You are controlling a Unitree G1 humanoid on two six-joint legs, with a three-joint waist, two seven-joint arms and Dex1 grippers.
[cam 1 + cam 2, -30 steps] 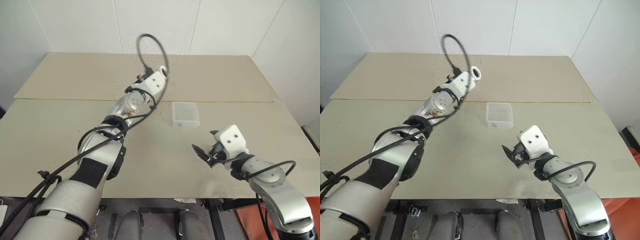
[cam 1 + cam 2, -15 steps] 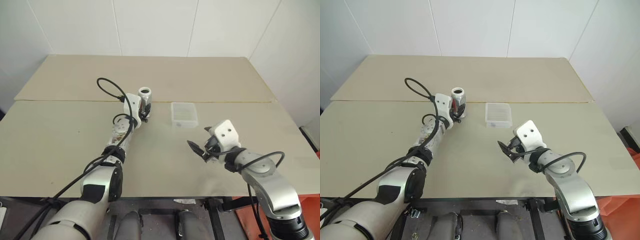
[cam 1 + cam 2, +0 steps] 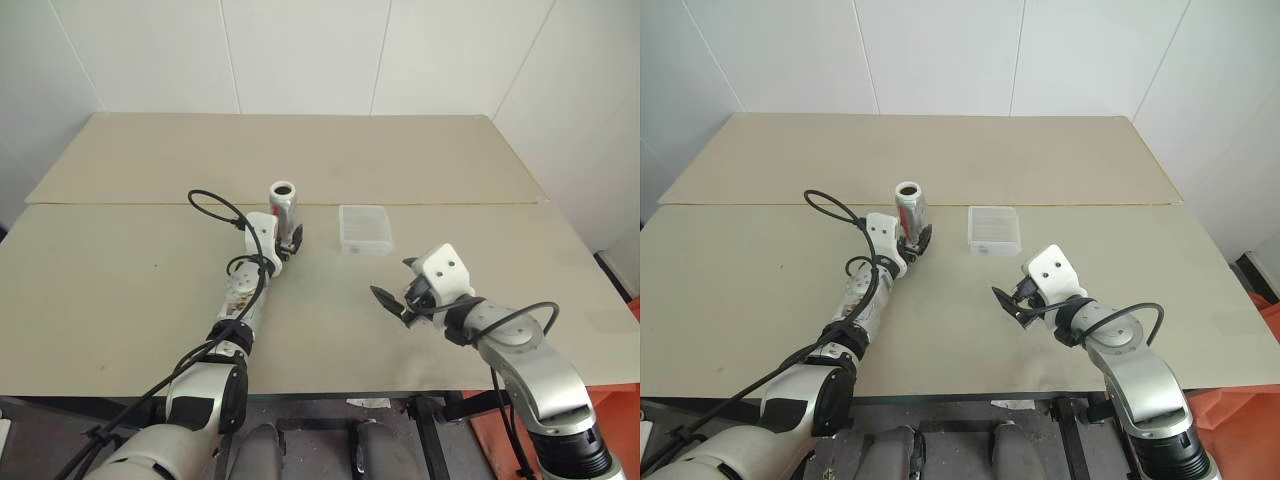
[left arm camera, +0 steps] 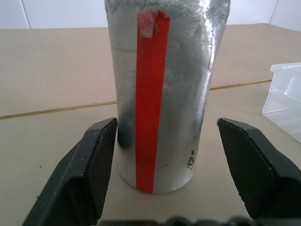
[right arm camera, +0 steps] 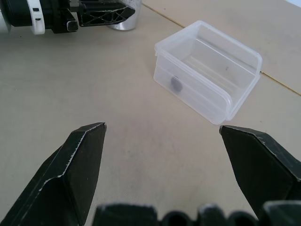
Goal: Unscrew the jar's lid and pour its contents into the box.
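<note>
White panelled walls behind; I see a beige tabletop (image 3: pixel 120 290) made of two boards with a seam running across it.

The jar (image 3: pixel 284 204) stands upright on the near board, just beside the seam, dark mouth open at the top, no cap on it. In the left wrist view its silvery body (image 4: pixel 164 89) carries a vertical red strip and its base sits flat on the tabletop.

Left claw (image 3: pixel 291 238) reaches forward at the foot of the jar. Its two black fingers (image 4: pixel 89 169) stand on either side of the jar's lower body with a visible gap on each side, so the claw is released, not grasping.

The box (image 3: pixel 364 229) lies flat on the tabletop to the right of the jar, near it but apart, short of the seam. From the right wrist view it is clear plastic with a raised rim (image 5: pixel 207 70); a small dark round spot shows on its near wall, and I cannot tell what it is.

Right claw (image 3: pixel 392 290) hovers over the near board, well short of the box, pointing toward it. Its fingers (image 5: pixel 70 169) are spread wide, holding nothing.
</note>
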